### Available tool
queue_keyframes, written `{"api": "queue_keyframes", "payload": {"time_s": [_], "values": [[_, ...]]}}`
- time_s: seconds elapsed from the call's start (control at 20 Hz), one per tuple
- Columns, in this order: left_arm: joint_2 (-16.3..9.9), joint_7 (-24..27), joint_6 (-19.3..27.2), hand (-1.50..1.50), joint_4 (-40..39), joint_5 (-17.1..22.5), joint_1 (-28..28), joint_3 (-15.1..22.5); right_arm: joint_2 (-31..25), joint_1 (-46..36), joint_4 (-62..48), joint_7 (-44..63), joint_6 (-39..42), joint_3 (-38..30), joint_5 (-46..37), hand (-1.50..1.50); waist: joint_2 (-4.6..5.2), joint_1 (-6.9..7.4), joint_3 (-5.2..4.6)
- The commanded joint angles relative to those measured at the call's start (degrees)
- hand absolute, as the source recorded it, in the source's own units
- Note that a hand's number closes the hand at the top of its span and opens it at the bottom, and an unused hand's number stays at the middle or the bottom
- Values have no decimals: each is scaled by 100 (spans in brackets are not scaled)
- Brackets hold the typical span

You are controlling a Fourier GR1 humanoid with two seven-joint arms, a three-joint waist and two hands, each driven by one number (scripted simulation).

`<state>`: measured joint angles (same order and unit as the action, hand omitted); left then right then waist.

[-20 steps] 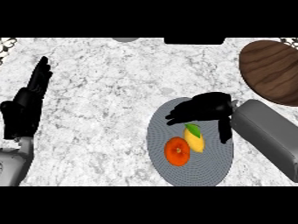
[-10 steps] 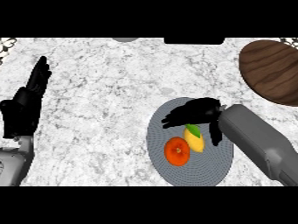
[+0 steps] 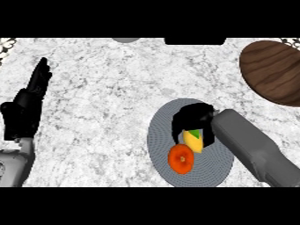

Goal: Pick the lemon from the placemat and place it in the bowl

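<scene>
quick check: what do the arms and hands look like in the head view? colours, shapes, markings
Both forearms are smooth grey cylinders, with no cables visible. Each ends in a black hand with fingers and a thumb: left hand, right hand. The left forearm shows small dark markings near the lower edge, unreadable. The right forearm is plain grey.

The yellow lemon with its green leaf (image 3: 193, 139) shows only in part — its upper half is covered by the curled black right hand (image 3: 192, 119). That hand and its grey forearm also cover part of the round grey ribbed placemat (image 3: 160, 132). The dark brown wooden bowl (image 3: 277, 72) is cut off by the right edge. At the top edge, a grey rounded shape (image 3: 126, 40) and a black rectangular shape (image 3: 194, 41) are cropped — too little shows to identify either.
</scene>
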<state>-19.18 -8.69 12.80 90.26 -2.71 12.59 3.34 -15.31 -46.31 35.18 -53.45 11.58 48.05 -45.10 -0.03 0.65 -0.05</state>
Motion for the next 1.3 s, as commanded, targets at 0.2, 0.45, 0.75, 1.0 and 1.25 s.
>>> {"api": "queue_keyframes", "payload": {"time_s": [0.2,0.45,0.75,1.0,1.25], "values": [[74,288,-212,0,30,-6,-323,-162,345,129,-576,-730,-284,-301,-341,150,15,-3,6],[13,56,-339,0,70,24,-151,-296,261,192,-485,-1051,-303,-439,-341,150,17,-8,6],[1,-163,-6,0,92,-142,-268,-389,628,1154,-468,2532,-677,-1601,444,150,-157,-555,-6],[46,-43,0,0,96,-168,-439,-369,1053,1618,739,3658,-1118,-1792,552,150,-210,-611,-22],[-69,-282,-93,0,353,-84,-580,-435,1074,2223,2114,3853,-1646,-2461,1215,150,-242,-631,-8]]}}
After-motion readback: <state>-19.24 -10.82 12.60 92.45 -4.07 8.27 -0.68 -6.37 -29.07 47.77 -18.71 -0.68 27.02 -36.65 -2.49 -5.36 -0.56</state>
